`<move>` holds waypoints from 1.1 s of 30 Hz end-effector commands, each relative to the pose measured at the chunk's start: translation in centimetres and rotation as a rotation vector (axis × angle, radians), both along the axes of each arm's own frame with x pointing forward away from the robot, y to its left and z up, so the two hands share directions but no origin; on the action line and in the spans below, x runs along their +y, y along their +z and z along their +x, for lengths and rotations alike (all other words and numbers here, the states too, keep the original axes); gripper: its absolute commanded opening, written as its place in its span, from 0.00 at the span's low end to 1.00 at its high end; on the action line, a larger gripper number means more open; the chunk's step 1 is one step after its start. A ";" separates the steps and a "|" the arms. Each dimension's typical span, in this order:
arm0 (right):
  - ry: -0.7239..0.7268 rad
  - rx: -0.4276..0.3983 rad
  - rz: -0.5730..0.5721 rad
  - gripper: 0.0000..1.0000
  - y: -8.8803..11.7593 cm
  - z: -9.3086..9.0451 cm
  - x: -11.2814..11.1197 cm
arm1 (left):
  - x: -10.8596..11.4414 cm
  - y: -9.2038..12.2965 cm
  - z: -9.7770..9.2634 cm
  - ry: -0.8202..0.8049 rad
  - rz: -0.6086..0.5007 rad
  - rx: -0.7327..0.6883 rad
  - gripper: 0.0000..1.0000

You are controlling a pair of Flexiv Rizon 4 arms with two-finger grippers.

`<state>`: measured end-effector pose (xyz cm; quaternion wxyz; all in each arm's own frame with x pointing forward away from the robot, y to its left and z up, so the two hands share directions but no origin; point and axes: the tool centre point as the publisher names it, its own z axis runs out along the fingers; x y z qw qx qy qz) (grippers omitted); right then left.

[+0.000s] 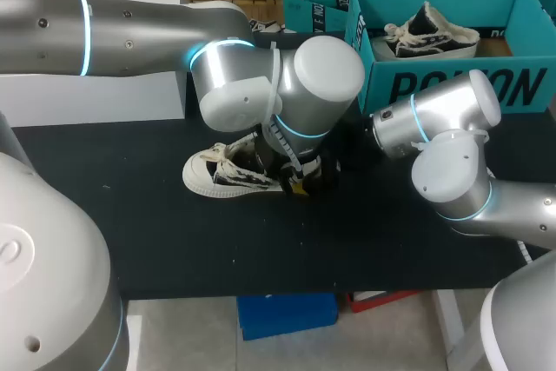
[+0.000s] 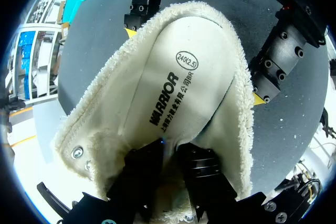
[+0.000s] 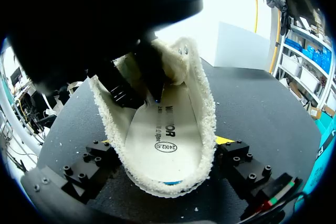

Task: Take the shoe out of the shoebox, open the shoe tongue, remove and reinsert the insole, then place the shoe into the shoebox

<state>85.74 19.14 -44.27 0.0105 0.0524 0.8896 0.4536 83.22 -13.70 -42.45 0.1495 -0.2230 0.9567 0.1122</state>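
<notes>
1. The shoe (image 1: 228, 173) lies on the worktop (image 1: 174, 241), outside the shoebox (image 1: 452, 84); its insole (image 2: 184, 93), flat inside, may snag on the fleecy lining.
2. The left gripper (image 2: 169, 148) reaches inside; whether its jaws hold the insole I cannot tell, so it may slip.
3. The right gripper (image 3: 168, 148) has its jaws spread wide, clamping the heel; a hard tug could pull it free.

In the head view the left arm (image 1: 317, 84) partly hides both claws and the heel of the shoe (image 1: 217, 173). Ahead of the right claw (image 3: 165, 151), that arm's dark bulk blocks the shoe's toe end. The left claw (image 2: 167, 148) ends inside the shoe, by the insole.
</notes>
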 end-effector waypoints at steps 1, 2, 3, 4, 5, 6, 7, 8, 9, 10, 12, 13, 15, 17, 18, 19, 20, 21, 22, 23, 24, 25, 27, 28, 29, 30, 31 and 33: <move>-0.002 0.002 -0.003 0.00 0.1 0.1 0.1 | 2.4 -7.1 1.5 -0.010 0.048 -0.135 0.21; -0.002 0.002 -0.003 0.00 0.1 0.1 0.1 | 2.6 -7.2 1.7 -0.011 0.043 -0.140 0.21; -0.002 0.002 -0.003 0.00 0.1 0.1 0.1 | 2.8 -7.2 2.0 -0.013 0.036 -0.146 0.21; -0.002 0.002 -0.003 0.00 0.1 0.1 0.1 | 3.0 -7.3 2.3 -0.012 0.034 -0.159 0.21; -0.002 0.002 -0.003 0.00 0.1 0.1 0.1 | 3.2 -7.3 2.5 -0.009 0.029 -0.169 0.21; -0.002 0.002 -0.003 0.00 0.1 0.1 0.1 | 3.4 -7.3 2.8 -0.007 0.019 -0.179 0.20; -0.002 0.002 -0.003 0.00 0.1 0.1 0.1 | 3.6 -7.2 3.0 -0.001 0.012 -0.189 0.20; -0.002 0.002 -0.003 0.00 0.1 0.1 0.1 | 3.8 -7.2 3.3 0.008 0.008 -0.204 0.20; -0.002 0.002 -0.003 0.00 0.1 0.1 0.1 | 4.0 -7.2 3.6 0.012 -0.001 -0.212 0.20; -0.002 0.002 -0.003 0.00 0.1 0.1 0.1 | 4.2 -7.1 3.8 0.016 -0.013 -0.215 0.20; -0.002 0.002 -0.003 0.00 0.1 0.1 0.1 | 4.6 -6.9 4.3 0.027 -0.030 -0.229 0.19; -0.002 0.002 -0.003 0.00 0.1 0.1 0.1 | 4.8 -6.8 4.6 0.032 -0.040 -0.234 0.19; -0.002 0.002 -0.003 0.00 0.1 0.1 0.1 | 5.1 -6.6 4.8 0.042 -0.050 -0.248 0.18; -0.002 0.002 -0.003 0.00 0.1 0.1 0.1 | 5.2 -6.3 5.1 0.047 -0.064 -0.258 0.18; -0.002 0.002 -0.003 0.00 0.1 0.1 0.1 | 5.2 -6.2 5.2 0.048 -0.067 -0.259 0.18; -0.002 0.002 -0.003 0.00 0.1 0.1 0.1 | 5.2 -6.2 5.2 0.050 -0.076 -0.261 0.17; -0.002 0.002 -0.003 0.00 0.1 0.1 0.1 | 5.2 -6.1 5.3 0.054 -0.087 -0.268 0.16; -0.002 0.002 -0.003 0.00 0.1 0.1 0.1 | 5.2 -6.0 5.3 0.057 -0.095 -0.270 0.16; -0.002 0.002 -0.003 0.00 0.1 0.1 0.1 | 5.1 -5.9 5.3 0.061 -0.103 -0.271 0.15; -0.002 0.002 -0.003 0.00 0.1 0.1 0.1 | 5.1 -5.8 5.3 0.066 -0.112 -0.270 0.14; -0.002 0.002 -0.003 0.00 0.1 0.1 0.1 | 5.0 -5.7 5.2 0.066 -0.118 -0.267 0.12; -0.002 0.002 -0.003 0.00 0.1 0.1 0.1 | 4.9 -5.7 5.1 0.070 -0.124 -0.269 0.07; -0.002 0.002 -0.003 0.00 0.1 0.1 0.1 | 4.6 -5.5 4.9 0.076 -0.138 -0.270 0.00; -0.002 0.002 -0.003 0.00 0.1 0.1 0.1 | 4.5 -5.4 4.8 0.076 -0.139 -0.270 0.00; -0.002 0.002 -0.003 0.00 0.1 0.1 0.1 | 4.3 -5.3 4.6 0.076 -0.144 -0.275 0.00; -0.002 0.002 -0.003 0.00 0.1 0.1 0.1 | 4.1 -5.2 4.5 0.075 -0.148 -0.278 0.00; -0.002 0.002 -0.003 0.00 0.1 0.1 0.1 | 4.0 -5.0 4.3 0.071 -0.151 -0.276 0.00; -0.002 0.002 -0.003 0.00 0.1 0.1 0.1 | 3.7 -4.8 4.1 0.061 -0.155 -0.272 0.00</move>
